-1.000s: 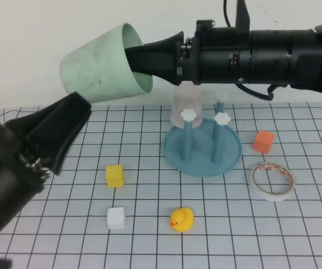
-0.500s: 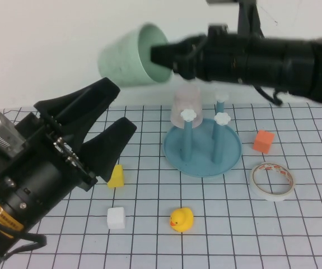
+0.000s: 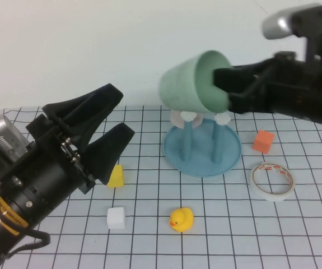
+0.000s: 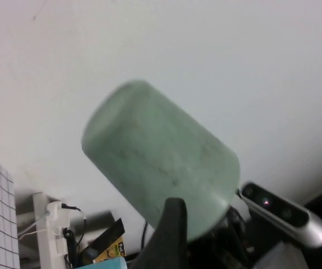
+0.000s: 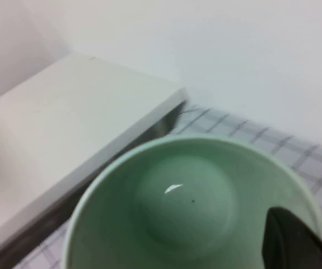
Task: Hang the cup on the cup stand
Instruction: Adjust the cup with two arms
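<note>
Above the round blue pegged cup stand [image 3: 203,148], your right gripper [image 3: 231,89] pinches the pale mint-green plastic cup's [image 3: 191,84] rim; left gripper [image 3: 102,126], well left of the stand, gapes empty.

Counted on the grid — three blocks [image 3: 116,176], one duck [image 3: 181,219], one tape roll [image 3: 272,181], one stand [image 3: 203,150], two cups [image 3: 193,88], two grippers [image 3: 102,126].

The raised camera is looking down from the robot's own side across the white gridded table [image 3: 217,224], taking in both arms. The left wrist camera is facing upward toward the white wall, seeing the pale mint-green plastic tumbler [image 4: 161,168] from outside at mid distance. The right wrist camera is peering very closely into that same tumbler's [image 5: 189,196] mouth, which the raised view is also showing [image 3: 194,84] at twelve o'clock.
</note>
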